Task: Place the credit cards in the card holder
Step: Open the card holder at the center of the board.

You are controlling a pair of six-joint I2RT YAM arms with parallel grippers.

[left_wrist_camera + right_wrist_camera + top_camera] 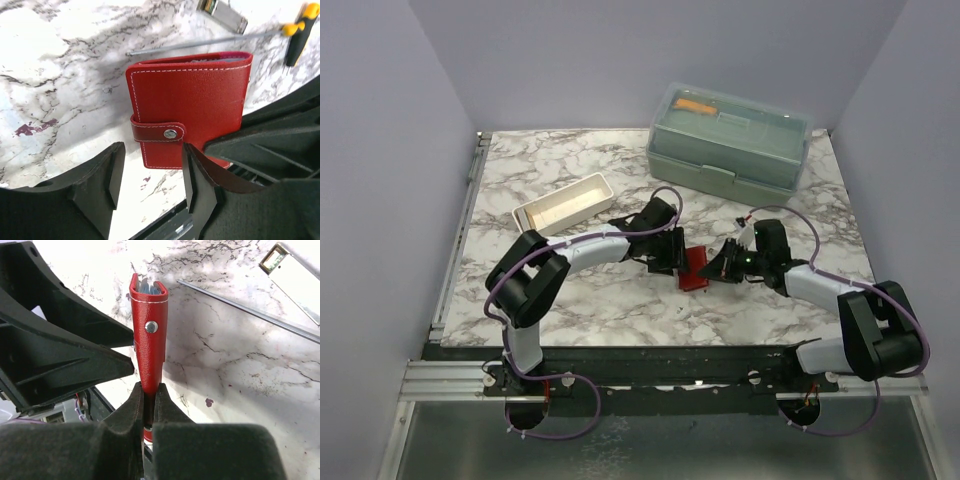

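A: Where's the holder?
B: The dark-red leather folding card holder (190, 112) is folded shut with its strap snapped. It's up on edge over the middle of the marble tabletop (610, 300), between the two arms.
A: Grippers?
B: The right gripper (149, 392) is clamped on its near edge. The left gripper (152, 172) has its jaws apart just beside the strap end and grips nothing.
A: Cards in?
B: Grey-blue edges (148, 288) show in the top gap; cards or lining, can't tell. No loose card shows in any view. My guess is late stage: filled and closed, only set-down and release left.
A: Rest?
B: A long white tray (563, 203) and a pale-green lidded plastic box (728, 140) sit further back, well apart.
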